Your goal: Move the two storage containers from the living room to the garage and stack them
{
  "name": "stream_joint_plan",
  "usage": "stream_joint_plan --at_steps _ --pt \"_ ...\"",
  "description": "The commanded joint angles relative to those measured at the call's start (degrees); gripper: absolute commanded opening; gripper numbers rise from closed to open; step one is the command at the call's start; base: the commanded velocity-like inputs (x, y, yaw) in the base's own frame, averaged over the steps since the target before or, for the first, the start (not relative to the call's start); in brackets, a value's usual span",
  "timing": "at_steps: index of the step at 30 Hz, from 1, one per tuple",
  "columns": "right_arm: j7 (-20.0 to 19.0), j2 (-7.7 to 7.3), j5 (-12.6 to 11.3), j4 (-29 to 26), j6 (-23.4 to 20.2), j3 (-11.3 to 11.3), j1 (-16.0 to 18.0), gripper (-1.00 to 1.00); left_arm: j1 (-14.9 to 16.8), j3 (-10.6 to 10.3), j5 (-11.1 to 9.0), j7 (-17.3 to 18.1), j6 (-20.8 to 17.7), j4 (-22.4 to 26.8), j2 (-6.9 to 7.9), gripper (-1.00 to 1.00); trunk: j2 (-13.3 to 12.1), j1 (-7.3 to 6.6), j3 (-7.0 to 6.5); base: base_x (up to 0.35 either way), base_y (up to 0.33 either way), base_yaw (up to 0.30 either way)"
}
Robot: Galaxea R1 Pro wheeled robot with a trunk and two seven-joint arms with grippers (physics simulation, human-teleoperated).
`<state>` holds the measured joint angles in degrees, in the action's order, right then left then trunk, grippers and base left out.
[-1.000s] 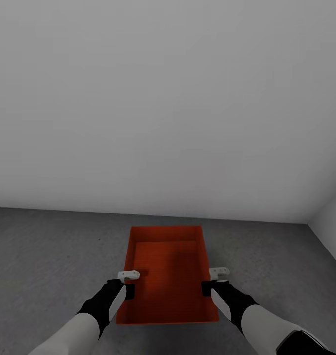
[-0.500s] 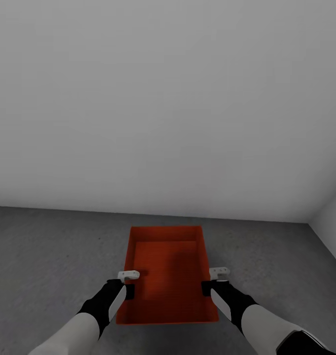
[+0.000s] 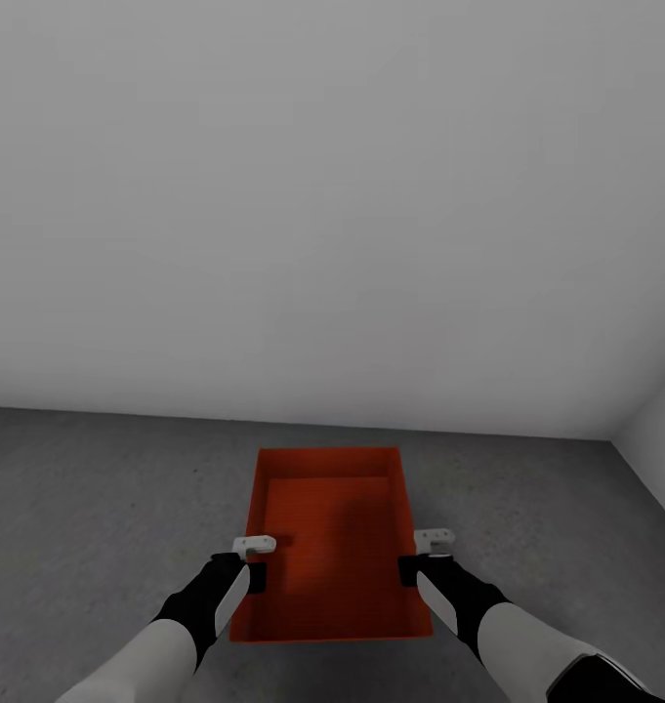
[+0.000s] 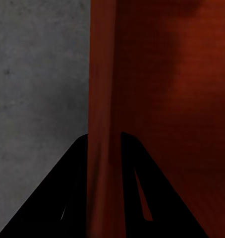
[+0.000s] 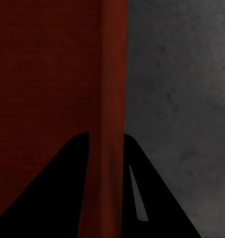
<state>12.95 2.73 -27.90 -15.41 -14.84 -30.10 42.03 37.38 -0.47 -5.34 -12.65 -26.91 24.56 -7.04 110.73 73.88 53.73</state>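
One orange-red storage container (image 3: pixel 334 557) sits low in front of me over the dark grey concrete floor (image 3: pixel 98 488) of the garage, its long side pointing at the wall. My left gripper (image 3: pixel 255 549) is shut on its left wall, and my right gripper (image 3: pixel 426 547) is shut on its right wall. In the left wrist view the two black fingers (image 4: pixel 78 163) straddle the container's thin wall (image 4: pixel 103 99). The right wrist view shows the same clamp, fingers (image 5: pixel 137 163) on either side of the wall (image 5: pixel 110 74). I cannot tell whether the container rests on the floor or hangs just above it.
A plain grey-white wall (image 3: pixel 332 195) stands a short way beyond the container. A second wall (image 3: pixel 659 420) meets it in a corner at the right. Bare concrete (image 3: pixel 547 508) spreads to both sides of the container.
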Motion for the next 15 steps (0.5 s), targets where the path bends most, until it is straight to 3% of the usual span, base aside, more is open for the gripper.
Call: stream_joint_plan --at_steps 1,15 --pt "0.5 -0.09 -0.14 0.82 -0.27 -1.37 -0.01 -1.0 0.06 0.67 1.29 -0.62 -0.51 0.23 2.4 -1.0 0.02 0.0 0.05 0.0 0.0 0.0" --pt "0.46 -0.09 -0.14 0.82 -0.24 -1.37 -0.01 -1.0 0.06 0.73 1.3 -0.62 -0.51 0.29 2.45 -1.0 0.02 0.0 0.05 0.0 0.0 0.0"
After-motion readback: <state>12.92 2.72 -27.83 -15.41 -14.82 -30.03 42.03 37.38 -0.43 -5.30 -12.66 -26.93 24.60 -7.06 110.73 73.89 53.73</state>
